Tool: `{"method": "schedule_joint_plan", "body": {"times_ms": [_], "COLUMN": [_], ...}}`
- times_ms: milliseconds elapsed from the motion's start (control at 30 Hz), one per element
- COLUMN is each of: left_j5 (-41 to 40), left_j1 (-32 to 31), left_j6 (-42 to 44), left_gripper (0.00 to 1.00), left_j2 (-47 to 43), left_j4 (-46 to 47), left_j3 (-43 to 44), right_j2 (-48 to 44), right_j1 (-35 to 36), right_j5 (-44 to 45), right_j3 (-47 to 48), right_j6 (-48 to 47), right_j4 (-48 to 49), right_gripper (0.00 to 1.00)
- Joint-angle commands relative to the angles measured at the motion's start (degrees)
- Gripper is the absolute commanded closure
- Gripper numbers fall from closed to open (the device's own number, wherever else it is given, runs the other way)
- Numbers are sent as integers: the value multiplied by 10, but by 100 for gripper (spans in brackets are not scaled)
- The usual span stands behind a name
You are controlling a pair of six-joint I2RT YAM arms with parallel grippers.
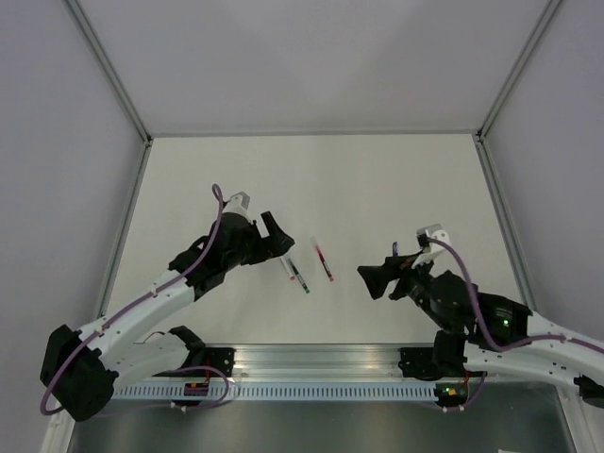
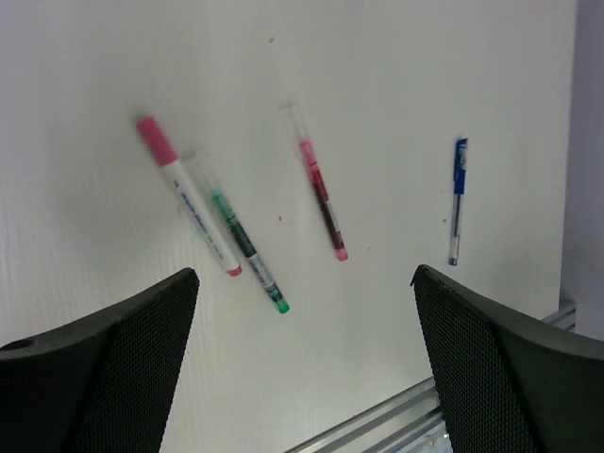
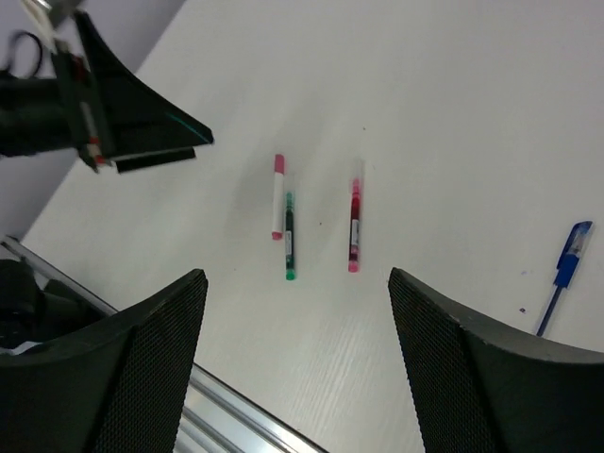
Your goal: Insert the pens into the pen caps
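I have the left gripper (image 2: 304,274) and right gripper (image 3: 297,274) both spread wide, holding nothing. On the white table (image 1: 377,189), well off its side edges, lie the pink-capped white pen (image 2: 189,196) and green-tipped clear pen (image 2: 243,247) side by side. The red clear pen (image 2: 321,195) is near them and the blue pen (image 2: 457,200) lies apart, rightward.

White table (image 1: 377,179) with pink-capped pen (image 2: 189,198), green pen (image 2: 242,242), red pen (image 2: 319,185), blue pen (image 2: 458,200).

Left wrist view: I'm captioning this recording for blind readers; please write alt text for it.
Four pens lie on a white table: a pink-ended white pen close beside a green pen, a red pen apart in the middle, a blue pen far right. The left gripper is open and empty, its two black fingers framing the bottom corners.
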Motion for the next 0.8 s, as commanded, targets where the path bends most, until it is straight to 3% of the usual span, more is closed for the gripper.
{"method": "schedule_joint_plan", "body": {"times_ms": [0, 100, 200, 333, 467, 600, 767], "left_j5": [19, 58, 106, 129, 172, 159, 160], "left_j1": [-3, -4, -11, -12, -12, -12, -12], "left_j6": [139, 159, 180, 225, 235, 269, 278], "left_gripper": [0, 0, 0, 0, 0, 0, 0], "left_j2": [-40, -76, -125, -162, -203, -240, -258], "left_j4": [-1, 75, 176, 195, 222, 187, 191], "left_j3": [18, -24, -69, -84, -103, -98, -130], "right_j2": [91, 149, 162, 158, 207, 257, 211], "right_j1": [0, 0, -5, -42, -113, -154, -226], "right_j5": [1, 36, 75, 76, -72, -94, -187], "right_j3": [22, 37, 38, 20, 20, 23, -14], "right_j6": [-15, -12, -1, -4, -31, -20, -5], "right_j4": [44, 47, 43, 57, 83, 95, 129], "right_gripper": [15, 2, 2, 2, 2, 2, 2]}}
